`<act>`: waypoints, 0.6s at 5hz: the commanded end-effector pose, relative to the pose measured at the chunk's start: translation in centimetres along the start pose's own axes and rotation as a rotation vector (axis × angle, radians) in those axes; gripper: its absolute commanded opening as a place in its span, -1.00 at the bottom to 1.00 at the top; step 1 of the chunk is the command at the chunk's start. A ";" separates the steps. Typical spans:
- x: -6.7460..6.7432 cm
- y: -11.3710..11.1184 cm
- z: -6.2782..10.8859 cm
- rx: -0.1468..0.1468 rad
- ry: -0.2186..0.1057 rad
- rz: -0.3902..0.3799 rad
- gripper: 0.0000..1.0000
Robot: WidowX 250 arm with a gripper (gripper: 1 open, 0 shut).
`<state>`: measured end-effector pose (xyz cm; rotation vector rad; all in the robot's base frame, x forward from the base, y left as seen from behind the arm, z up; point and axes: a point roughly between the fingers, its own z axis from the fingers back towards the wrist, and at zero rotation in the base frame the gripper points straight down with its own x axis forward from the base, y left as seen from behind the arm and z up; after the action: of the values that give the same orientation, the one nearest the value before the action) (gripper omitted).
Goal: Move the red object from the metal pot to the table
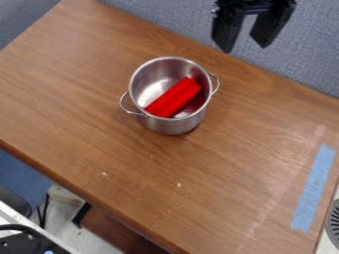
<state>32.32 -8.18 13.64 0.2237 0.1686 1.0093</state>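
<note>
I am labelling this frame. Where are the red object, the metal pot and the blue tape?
red object (175, 96), camera view, middle of the bar.
metal pot (142, 78), camera view, left inner wall.
blue tape (312, 186), camera view, middle of the strip.

Small round steel pot (169, 94): shiny, polished metal, reflective inside wall. Bright red bar-shaped block (176, 96) in it: smooth, plain, plastic-looking, slight sheen. Large brown tabletop (93, 109): wood grain, smooth, semi-gloss with pale scuffs. Blue tape strip (312, 185): matt. Black gripper (253, 24): matt, dark.
</note>
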 end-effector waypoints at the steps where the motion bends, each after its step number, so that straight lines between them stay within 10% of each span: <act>1: 0.8 -2.0 0.0 -0.022 -0.036 -0.137 1.00; 2: 1.4 -2.5 -2.8 0.045 -0.065 -0.303 1.00; 3: 3.6 -1.6 -4.8 0.036 -0.076 -0.449 1.00</act>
<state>33.70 -5.85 6.13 0.2685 0.2254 0.5465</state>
